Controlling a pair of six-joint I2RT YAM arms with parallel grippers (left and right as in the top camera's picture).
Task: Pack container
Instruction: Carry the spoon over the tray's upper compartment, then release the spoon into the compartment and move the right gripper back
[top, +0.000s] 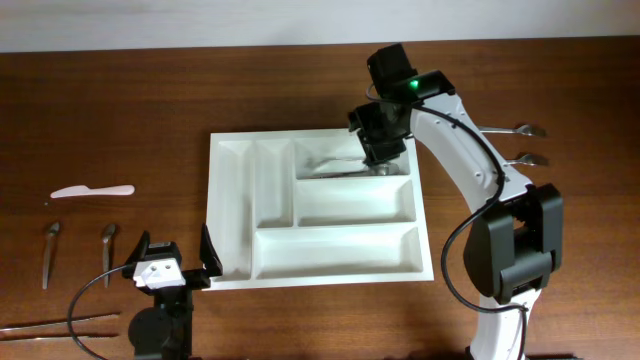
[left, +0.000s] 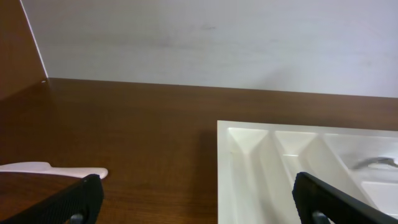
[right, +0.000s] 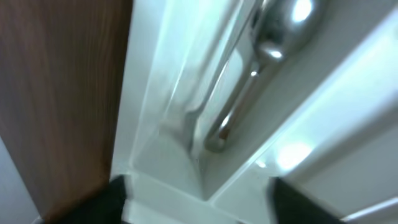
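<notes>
Two end effectors, one container, loose cutlery

Near left edge of the tabletop (top: 120, 120): thin rods (top: 50, 324), a pair, lying flat. Left end effector (top: 176, 254): released, fingers spread wide with nothing between them, just beside the near left corner of the container (top: 232, 215). Container: white five-compartment tray, mid-tabletop. Left of it, two spoons (top: 50, 252); beyond them, a white knife (top: 92, 191). Right end effector (top: 385, 152): released, fingers apart, over the far wide compartment, where a metal spoon (right: 249, 87) lies free. Far right, outside the tray: two more spoons (top: 528, 131).
</notes>
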